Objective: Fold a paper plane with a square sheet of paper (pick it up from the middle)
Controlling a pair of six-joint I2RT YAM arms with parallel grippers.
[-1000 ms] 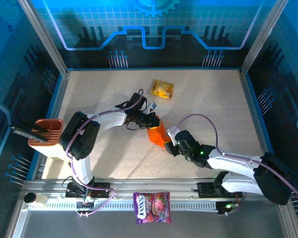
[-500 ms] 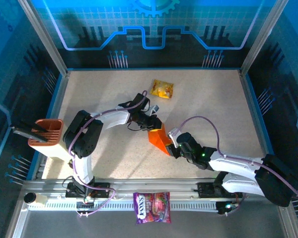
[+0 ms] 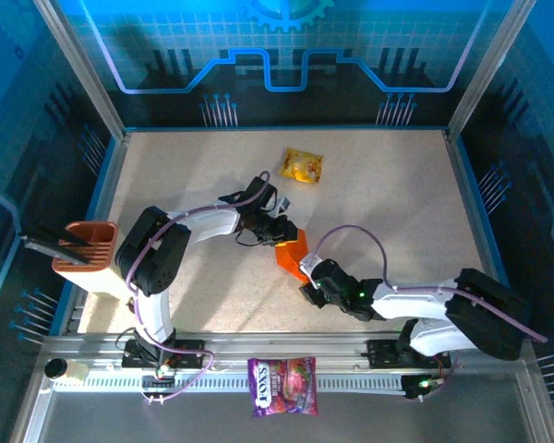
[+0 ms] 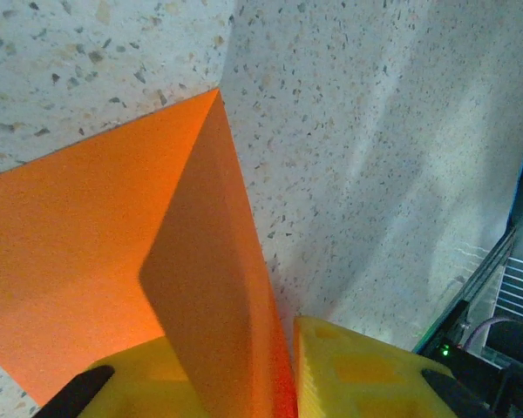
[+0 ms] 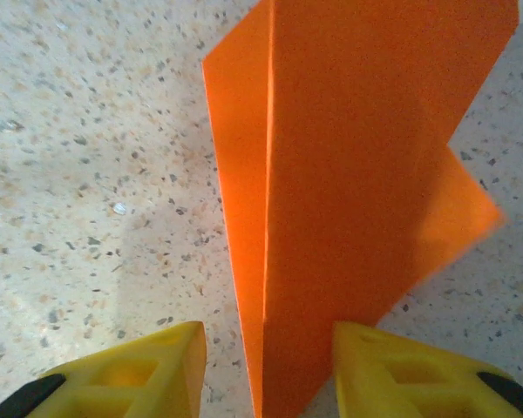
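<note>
The orange sheet of paper lies mid-table, folded into a pointed paper-plane shape with a centre crease. Its narrow end points at my right gripper. One flap stands up from the flat part. My left gripper sits at the paper's far edge, its yellow fingers slightly apart around that raised flap. In the right wrist view my right gripper is open and straddles the narrow end. Bare table shows beside its left finger, and its right finger is at the paper's edge.
A glossy yellow snack packet lies towards the back of the table. A purple printed bag rests on the front rail between the arm bases. An orange-brown holder hangs at the left edge. Blue walls enclose the table.
My left gripper's jaws have eased apart on the flap. My right gripper and forearm have come down and nearer, to the paper's narrow end. The paper has tilted slightly.
</note>
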